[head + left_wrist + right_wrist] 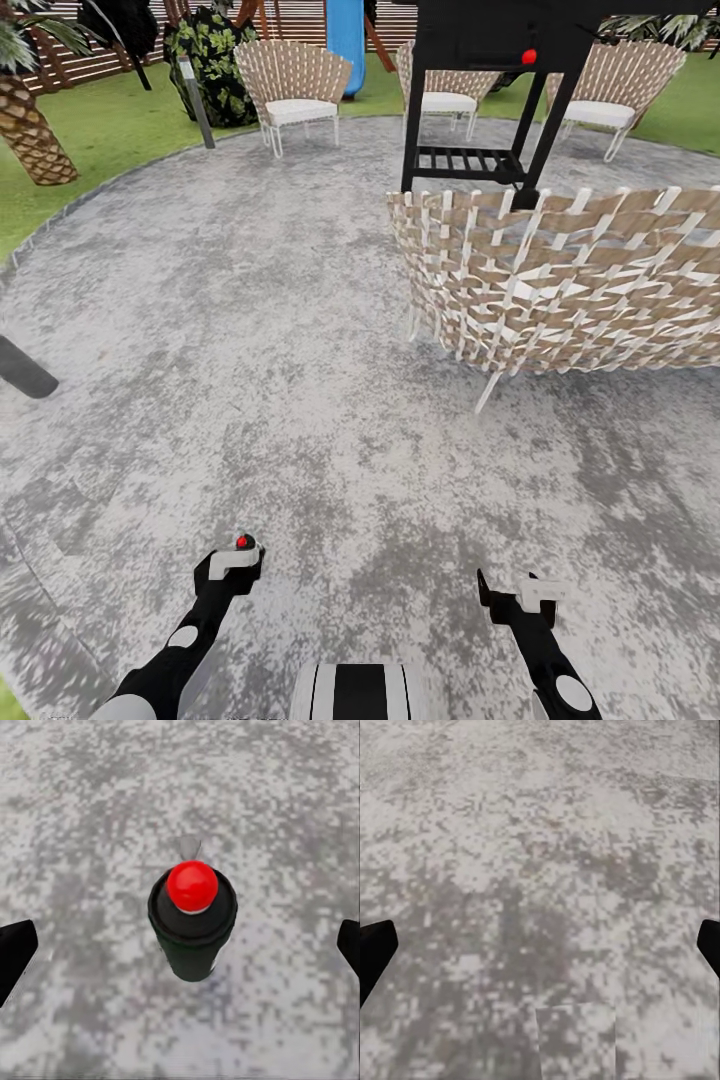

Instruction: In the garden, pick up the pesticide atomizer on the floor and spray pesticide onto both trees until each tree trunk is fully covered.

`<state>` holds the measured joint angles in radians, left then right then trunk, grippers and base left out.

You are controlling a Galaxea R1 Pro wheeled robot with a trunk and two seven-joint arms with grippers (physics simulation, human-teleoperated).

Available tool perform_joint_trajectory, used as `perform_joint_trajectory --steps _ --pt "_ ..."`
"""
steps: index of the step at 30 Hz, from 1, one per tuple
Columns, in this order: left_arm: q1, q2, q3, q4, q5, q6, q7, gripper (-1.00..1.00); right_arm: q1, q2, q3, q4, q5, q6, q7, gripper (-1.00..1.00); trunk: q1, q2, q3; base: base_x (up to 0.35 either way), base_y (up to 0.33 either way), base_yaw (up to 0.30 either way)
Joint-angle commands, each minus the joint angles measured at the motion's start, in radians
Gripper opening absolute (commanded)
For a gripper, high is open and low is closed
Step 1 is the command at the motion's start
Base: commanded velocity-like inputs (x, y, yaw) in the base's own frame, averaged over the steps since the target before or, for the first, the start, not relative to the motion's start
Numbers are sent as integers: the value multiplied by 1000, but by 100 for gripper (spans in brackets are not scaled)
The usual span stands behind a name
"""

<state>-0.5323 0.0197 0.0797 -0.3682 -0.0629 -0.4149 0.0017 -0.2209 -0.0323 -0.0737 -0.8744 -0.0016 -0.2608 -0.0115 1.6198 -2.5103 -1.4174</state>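
Left gripper (180, 949): jaws spread wide, both black fingertips (15, 956) at the picture's edges, nothing held. Directly ahead of it, centred between the fingers but not touching either, the pesticide atomizer (192, 922) stands upright on the grey paving (90, 802): a dark cylindrical can topped by a round red cap (192, 885). In the head view the red cap (241, 541) peeks just above the left gripper (232, 565), the can itself hidden behind the wrist.

Right gripper (540, 945): jaws spread wide, empty, over bare mottled paving. In the head view the right gripper (505, 590) hangs low, well apart from the atomizer and level with the left one.

Ahead of the right gripper, some way off: woven wicker chair (560, 285), back toward the robot. Beyond it: black metal stand (480, 100) with a slatted lower shelf and a small red spot.

Farther off, at the paving's far rim: three more wicker chairs with white cushions (295, 85) (610, 85).

Far ahead and outward of the left gripper: green lawn (110, 125), scaly brown palm trunk (30, 135), dark leafy shrub (210, 60), slatted wooden fence (70, 50).
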Motion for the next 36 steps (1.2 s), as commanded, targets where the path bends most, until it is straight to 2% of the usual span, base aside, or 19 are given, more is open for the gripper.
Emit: perform_joint_trajectory --steps 1,6,17,26,36 --pt "0 0 0 0 0 0 0 100 0 0 0 0 0 0 0 100 0 0 0 0 0 154" --pt "0 -1 0 0 -1 1 0 100 0 -1 -1 0 0 0 1 100 1 0 -8 0 0 38" --pt "0 -1 0 0 -1 1 0 100 0 -1 -2 0 0 0 1 100 6 -3 -63 0 0 1" --pt "0 -1 0 0 -2 1 0 100 0 -1 -1 0 0 0 1 100 6 -3 -70 5 -1 0" --pt "0 -1 -1 0 -4 1 0 100 0 -1 0 0 0 0 0 100 6 -3 -70 171 -97 95"
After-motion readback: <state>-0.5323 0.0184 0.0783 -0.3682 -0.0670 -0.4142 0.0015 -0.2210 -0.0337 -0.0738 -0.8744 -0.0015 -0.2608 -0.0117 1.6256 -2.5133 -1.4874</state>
